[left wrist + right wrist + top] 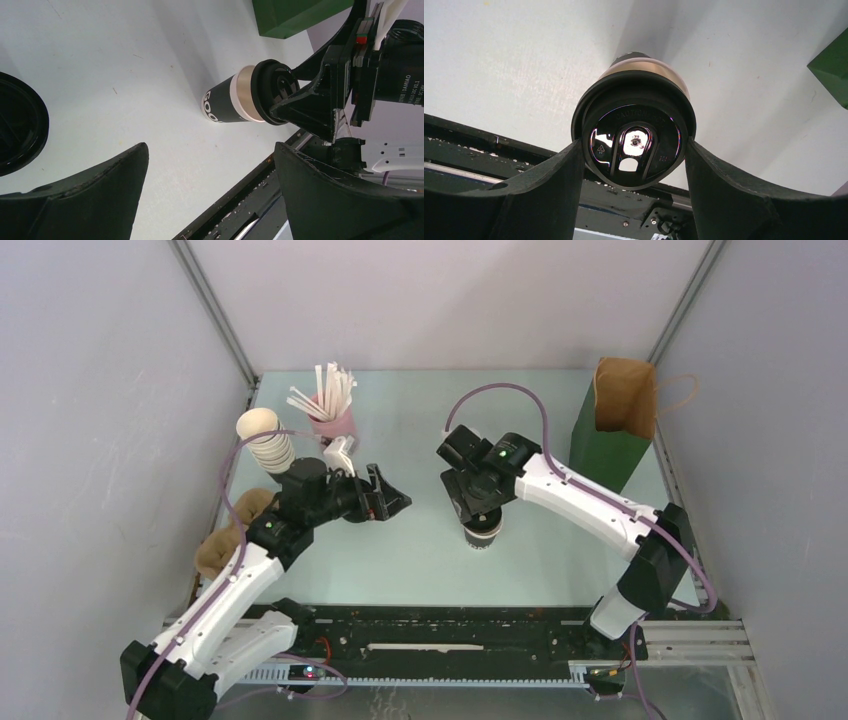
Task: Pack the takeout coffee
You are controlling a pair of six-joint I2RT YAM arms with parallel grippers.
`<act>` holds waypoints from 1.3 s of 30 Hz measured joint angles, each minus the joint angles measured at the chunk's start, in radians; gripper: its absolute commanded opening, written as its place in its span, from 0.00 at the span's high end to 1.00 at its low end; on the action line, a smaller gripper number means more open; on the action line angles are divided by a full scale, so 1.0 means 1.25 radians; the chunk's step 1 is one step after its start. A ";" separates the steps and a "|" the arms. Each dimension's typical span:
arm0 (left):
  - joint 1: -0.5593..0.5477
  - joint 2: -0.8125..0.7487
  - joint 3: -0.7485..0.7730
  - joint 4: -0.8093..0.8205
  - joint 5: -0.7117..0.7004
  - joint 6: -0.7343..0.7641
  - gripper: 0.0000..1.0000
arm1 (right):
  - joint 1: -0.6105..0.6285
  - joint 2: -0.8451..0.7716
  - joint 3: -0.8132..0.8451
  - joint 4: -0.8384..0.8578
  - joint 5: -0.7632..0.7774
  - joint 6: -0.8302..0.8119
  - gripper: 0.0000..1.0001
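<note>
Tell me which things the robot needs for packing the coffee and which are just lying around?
For the job:
takeout coffee
paper bag

Just lying about:
stack of lidless cups
pink cup of white sticks
brown bundle

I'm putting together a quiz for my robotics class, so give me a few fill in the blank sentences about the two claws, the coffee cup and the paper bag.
The right claw grips the coffee cup by its black ____. The left claw is ____ and holds nothing. The paper bag is brown inside and ____ outside.
Missing words: lid; open; green.
</note>
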 measured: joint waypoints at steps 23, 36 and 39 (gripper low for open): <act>0.016 0.000 0.000 0.004 0.013 0.000 0.00 | -0.014 0.015 -0.048 0.023 -0.017 -0.015 0.33; 0.020 0.000 0.000 0.005 0.015 0.000 0.00 | -0.014 0.015 -0.054 0.032 -0.020 -0.015 0.33; 0.020 0.000 0.000 0.006 0.015 0.000 0.00 | -0.014 0.015 -0.057 0.032 -0.020 -0.015 0.33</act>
